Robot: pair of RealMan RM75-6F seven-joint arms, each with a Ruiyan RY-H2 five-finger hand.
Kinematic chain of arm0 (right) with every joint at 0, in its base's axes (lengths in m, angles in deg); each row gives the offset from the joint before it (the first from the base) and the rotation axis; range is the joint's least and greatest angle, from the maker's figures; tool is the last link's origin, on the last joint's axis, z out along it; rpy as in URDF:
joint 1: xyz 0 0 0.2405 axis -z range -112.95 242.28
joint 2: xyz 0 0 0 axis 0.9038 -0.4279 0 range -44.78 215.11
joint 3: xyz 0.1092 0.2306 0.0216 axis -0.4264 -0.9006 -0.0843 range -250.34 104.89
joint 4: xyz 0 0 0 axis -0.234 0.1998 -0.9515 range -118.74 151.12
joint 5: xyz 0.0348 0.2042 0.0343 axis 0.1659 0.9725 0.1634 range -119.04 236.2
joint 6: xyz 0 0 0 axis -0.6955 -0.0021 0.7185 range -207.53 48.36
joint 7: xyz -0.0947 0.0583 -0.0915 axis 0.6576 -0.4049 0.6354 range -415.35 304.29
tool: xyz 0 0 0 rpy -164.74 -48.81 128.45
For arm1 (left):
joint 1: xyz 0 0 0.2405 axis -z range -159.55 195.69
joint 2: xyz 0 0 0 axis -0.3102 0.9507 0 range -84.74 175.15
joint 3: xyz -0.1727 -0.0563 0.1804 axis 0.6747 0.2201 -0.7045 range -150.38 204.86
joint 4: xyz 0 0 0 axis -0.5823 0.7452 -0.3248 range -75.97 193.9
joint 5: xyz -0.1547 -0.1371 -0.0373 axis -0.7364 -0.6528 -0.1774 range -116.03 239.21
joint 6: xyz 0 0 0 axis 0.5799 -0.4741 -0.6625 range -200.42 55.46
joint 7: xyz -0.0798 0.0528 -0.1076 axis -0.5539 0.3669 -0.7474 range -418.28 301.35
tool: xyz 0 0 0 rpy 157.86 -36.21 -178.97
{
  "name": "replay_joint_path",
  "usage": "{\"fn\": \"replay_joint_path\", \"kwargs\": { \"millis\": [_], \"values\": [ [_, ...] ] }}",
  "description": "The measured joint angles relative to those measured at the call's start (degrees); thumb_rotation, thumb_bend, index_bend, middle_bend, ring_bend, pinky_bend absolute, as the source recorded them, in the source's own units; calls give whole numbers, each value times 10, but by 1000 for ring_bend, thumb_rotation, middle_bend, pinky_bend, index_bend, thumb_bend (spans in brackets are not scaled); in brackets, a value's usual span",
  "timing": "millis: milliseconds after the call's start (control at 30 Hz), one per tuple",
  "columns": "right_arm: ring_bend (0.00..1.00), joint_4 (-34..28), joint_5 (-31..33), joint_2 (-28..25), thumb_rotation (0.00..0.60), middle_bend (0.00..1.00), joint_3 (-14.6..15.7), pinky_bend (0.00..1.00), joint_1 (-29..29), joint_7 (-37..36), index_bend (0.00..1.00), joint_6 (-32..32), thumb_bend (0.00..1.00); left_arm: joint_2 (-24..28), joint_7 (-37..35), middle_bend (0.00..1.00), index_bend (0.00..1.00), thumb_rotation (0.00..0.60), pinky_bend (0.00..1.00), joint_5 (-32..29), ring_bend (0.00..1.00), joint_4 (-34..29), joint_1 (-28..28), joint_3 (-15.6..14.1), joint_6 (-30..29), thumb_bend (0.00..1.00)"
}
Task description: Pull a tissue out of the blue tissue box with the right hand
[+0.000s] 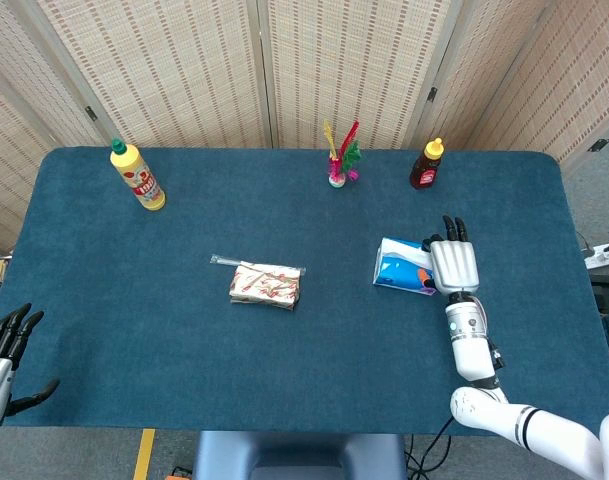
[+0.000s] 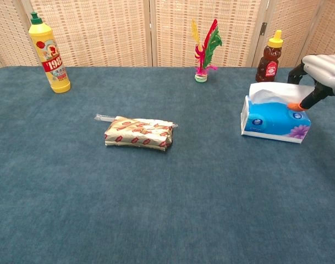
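Note:
The blue tissue box point(image 1: 396, 266) point(image 2: 269, 122) lies on the right half of the table, with a white tissue point(image 2: 270, 92) standing out of its top. My right hand point(image 1: 454, 265) point(image 2: 323, 70) hovers over the box's right end, palm down. In the chest view its orange-tipped thumb is at the front of the tissue's right edge and its dark fingers reach behind it. The fingers are apart and no pinch on the tissue shows. My left hand point(image 1: 4, 345) hangs at the table's near left corner, fingers spread and empty.
A brown sauce bottle point(image 1: 427, 165) point(image 2: 269, 58) stands just behind the box. A feather shuttlecock point(image 1: 340, 160) point(image 2: 204, 49) is at back centre, a yellow bottle point(image 1: 139, 178) point(image 2: 49, 55) at back left, and a wrapped packet point(image 1: 266, 284) point(image 2: 138, 133) near the middle.

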Motion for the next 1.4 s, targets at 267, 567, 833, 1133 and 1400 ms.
{"fn": "replay_joint_path", "kwargs": {
  "millis": [267, 567, 833, 1133, 1400],
  "values": [
    [81, -19, -19, -10, 600, 476, 3, 0, 4, -17, 642, -16, 407, 2, -6, 0, 0, 600, 137, 2, 0, -1, 0, -1, 0, 248],
    [88, -179, -90, -87, 600, 484, 2, 0, 26, -29, 657, -79, 590, 2, -6, 0, 0, 600, 137, 5, 0, -1, -1, -2, -5, 248],
    [87, -350, -236, -178, 600, 479, 29, 0, 70, -42, 657, -159, 579, 0, -1, 0, 0, 600, 137, 7, 0, -2, -2, -2, -7, 247],
    [87, -366, -402, -223, 600, 474, 140, 0, 162, -108, 657, -243, 566, -1, 4, 0, 0, 600, 137, 11, 0, -2, -2, -4, -8, 247],
    [87, -244, -408, -208, 600, 456, 189, 0, 214, -168, 657, -254, 557, -3, 13, 0, 0, 600, 137, 13, 0, -3, -1, -6, -5, 248]
  ]
}}
